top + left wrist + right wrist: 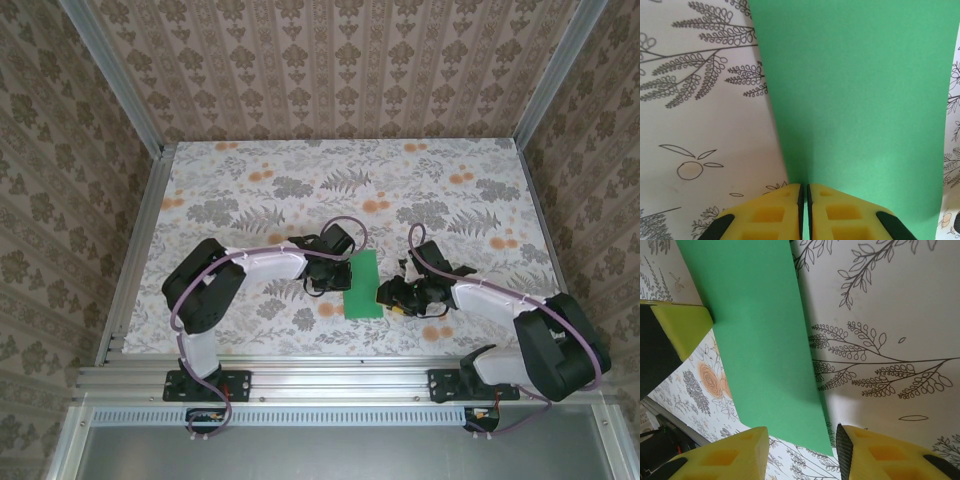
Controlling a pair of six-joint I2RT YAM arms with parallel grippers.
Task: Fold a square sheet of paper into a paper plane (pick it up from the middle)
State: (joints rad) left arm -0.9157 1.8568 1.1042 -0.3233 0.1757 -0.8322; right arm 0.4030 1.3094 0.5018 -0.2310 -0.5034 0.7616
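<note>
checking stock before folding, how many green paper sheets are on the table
1. The green sheet lies on the floral table, between the left gripper and the right gripper. It looks narrow, perhaps folded, so a second layer could be hidden.

No legible text, label, brand, number or sign appears in any view. The square sheet of paper (362, 285) is plain green, while the counter (250, 200) and the walls (330, 70) carry only floral print without lettering.
</note>
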